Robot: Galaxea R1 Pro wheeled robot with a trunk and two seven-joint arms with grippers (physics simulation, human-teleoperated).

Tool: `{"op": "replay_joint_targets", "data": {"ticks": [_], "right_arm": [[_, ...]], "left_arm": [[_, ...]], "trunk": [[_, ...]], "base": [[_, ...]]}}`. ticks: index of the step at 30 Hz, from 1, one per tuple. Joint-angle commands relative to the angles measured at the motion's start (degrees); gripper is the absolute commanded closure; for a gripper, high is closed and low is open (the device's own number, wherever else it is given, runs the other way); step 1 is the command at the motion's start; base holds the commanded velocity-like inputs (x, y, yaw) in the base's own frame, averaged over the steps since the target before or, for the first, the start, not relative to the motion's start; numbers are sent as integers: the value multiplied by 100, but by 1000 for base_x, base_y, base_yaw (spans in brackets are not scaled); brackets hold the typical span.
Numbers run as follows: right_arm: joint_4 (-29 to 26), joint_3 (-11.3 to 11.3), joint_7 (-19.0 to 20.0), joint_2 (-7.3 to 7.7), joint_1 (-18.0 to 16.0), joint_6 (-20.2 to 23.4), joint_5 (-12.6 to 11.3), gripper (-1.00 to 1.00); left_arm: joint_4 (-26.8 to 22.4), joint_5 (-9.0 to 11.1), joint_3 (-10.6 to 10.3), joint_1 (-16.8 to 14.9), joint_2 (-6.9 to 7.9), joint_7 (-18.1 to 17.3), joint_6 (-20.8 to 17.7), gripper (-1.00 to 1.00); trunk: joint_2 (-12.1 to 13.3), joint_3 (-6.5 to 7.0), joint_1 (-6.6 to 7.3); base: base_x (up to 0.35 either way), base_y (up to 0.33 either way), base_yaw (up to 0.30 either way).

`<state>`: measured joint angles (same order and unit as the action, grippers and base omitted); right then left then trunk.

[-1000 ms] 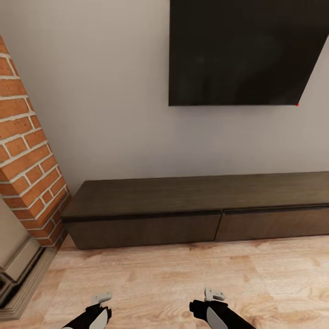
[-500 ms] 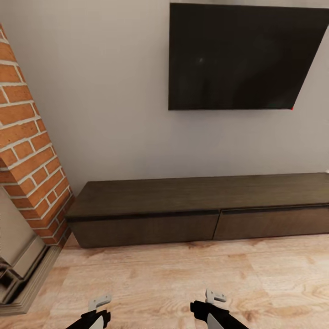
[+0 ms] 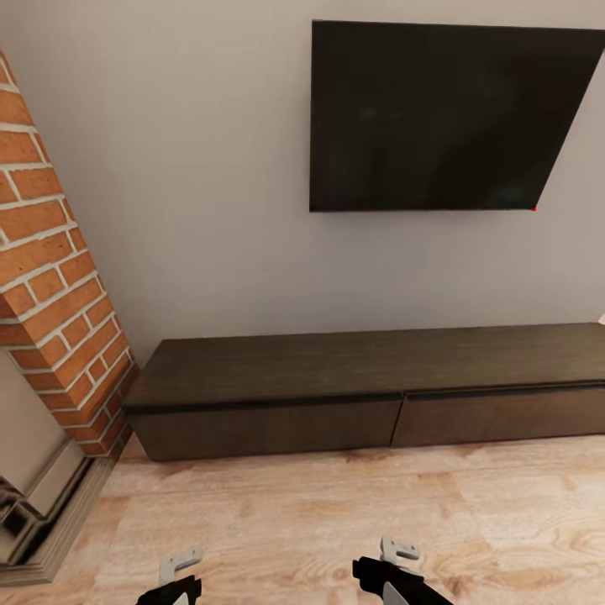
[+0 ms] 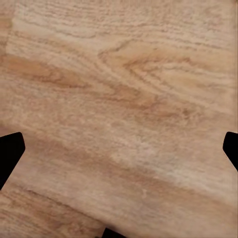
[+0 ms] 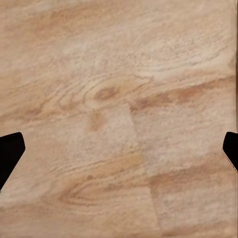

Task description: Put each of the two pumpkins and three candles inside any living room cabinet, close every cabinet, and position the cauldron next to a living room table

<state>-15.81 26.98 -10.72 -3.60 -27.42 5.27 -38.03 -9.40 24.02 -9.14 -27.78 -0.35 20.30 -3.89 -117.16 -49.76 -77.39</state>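
Observation:
The long dark-brown cabinet [image 3: 370,378] stands against the wall ahead, both of its drawer fronts shut and its top bare. Low in the head view, my left gripper [image 3: 179,570] and right gripper [image 3: 397,556] hang over the wood floor, well short of the cabinet. In the left wrist view the left gripper [image 4: 119,151] is open, its dark fingertips [image 4: 10,153] far apart over bare floorboards. The right gripper [image 5: 119,151] is open over the floor in the same way, its fingertips [image 5: 10,151] spread wide. The pumpkins, candles and cauldron are out of view.
A black TV [image 3: 445,118] hangs on the grey wall above the cabinet. A brick fireplace [image 3: 50,277] with a stone hearth [image 3: 42,504] juts out at the left. Light wood floor [image 3: 336,504] lies between me and the cabinet. A small pale thing [image 3: 601,318] peeks in at the right edge.
The whole head picture has slid down a little, so the camera has moved. Both grippers sit lower in the picture. The cabinet stays shut.

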Motion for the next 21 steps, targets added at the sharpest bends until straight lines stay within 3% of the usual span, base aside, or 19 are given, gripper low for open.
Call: {"op": "replay_joint_targets", "data": {"ticks": [1,8,21], "right_arm": [[14,0,0,0,0,-31,-1,-100],[209,0,0,-6,0,-301,-3,-100],[228,0,0,-6,0,-334,-2,-100]], "left_arm": [[0,1,0,2,0,0,4,-100],[0,-3,0,9,0,0,25,-100],[0,-3,0,17,0,0,37,-100]], "trunk": [[42,18,23],[322,144,176],[844,378,462]], "base": [[0,0,0],[0,0,0],[0,0,0]]}}
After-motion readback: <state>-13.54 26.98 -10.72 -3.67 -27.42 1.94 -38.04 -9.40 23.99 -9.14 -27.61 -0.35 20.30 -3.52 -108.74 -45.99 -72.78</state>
